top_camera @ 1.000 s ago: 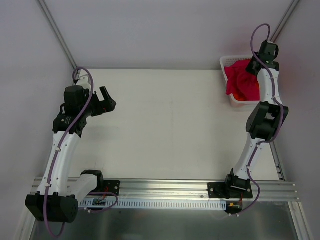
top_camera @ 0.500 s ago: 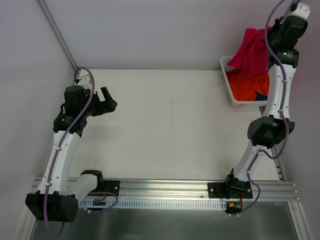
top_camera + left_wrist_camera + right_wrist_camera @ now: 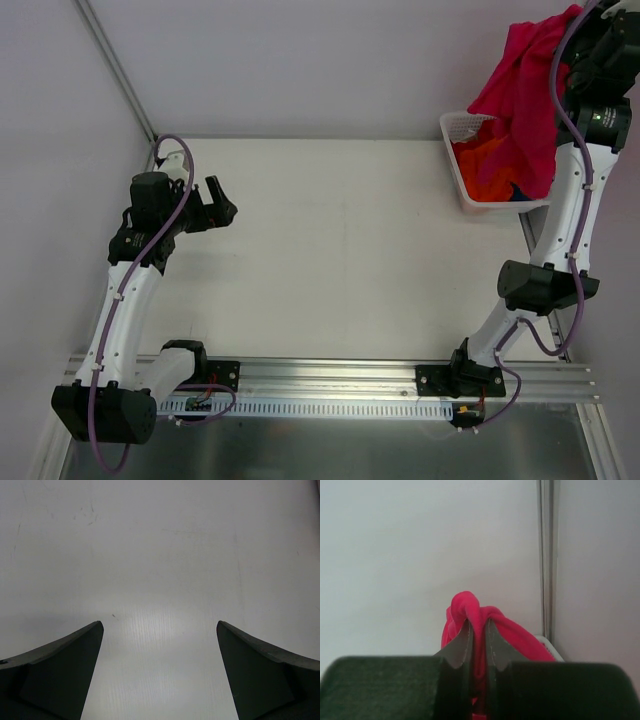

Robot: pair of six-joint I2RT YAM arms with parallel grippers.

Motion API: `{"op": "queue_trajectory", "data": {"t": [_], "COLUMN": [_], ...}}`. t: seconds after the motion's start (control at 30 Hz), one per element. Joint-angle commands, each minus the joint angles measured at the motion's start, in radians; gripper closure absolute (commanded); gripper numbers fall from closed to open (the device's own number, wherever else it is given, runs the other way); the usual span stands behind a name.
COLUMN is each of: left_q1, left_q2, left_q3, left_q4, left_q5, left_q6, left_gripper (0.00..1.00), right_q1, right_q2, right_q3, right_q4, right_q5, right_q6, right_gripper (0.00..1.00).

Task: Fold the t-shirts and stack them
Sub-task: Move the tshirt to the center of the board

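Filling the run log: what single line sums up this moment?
right gripper: shut on magenta-pink t-shirt, lifted above white basket | left gripper: open, empty

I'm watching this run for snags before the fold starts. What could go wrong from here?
1. The right pincer holds the magenta t-shirt by one small bunched pinch; the cloth could slip free.
2. The shirt's lower part hangs over the white basket, so it might drag on the rim or the orange t-shirt.
3. The left pincer waits open and far away, so spreading may be awkward.
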Motion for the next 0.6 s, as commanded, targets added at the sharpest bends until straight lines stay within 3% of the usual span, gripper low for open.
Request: {"op": "queue_trajectory", "data": {"t": [0.0, 0.2, 0.43, 0.53, 0.57], "left_q1": [-0.011, -0.011, -0.011, -0.008, -0.006], "left_q2": [-0.011, -0.022, -0.039, -0.056, -0.057], "left_q3": [0.007, 0.010, -0.012, -0.038, -0.050], "left_q4": [0.037, 0.037, 0.036, 0.037, 0.036], "left_q5": [0.031, 0.041, -0.003, -0.054, -0.105], "left_q6": [0.024, 0.027, -0.014, -0.042, -0.051], "left_gripper": [0.01, 0.01, 0.01, 0.01, 0.01], "right_q1": [0.007, 0.009, 0.065, 0.269, 0.409], "right_q2": [-0.048, -0.086, -0.103, -0.120, -0.120], "right_q3": [0.011, -0.026, -0.063, -0.086, -0.094], "right_q4": [0.005, -0.012, -0.096, -0.165, -0.211], "right_q5": [-0.037, -0.052, -0.218, -0.182, -0.155], "right_q6": [-0.007, -0.002, 0.005, -0.120, -0.152], "right_gripper": [0.99, 1.00, 1.00, 0.99, 0.99]}}
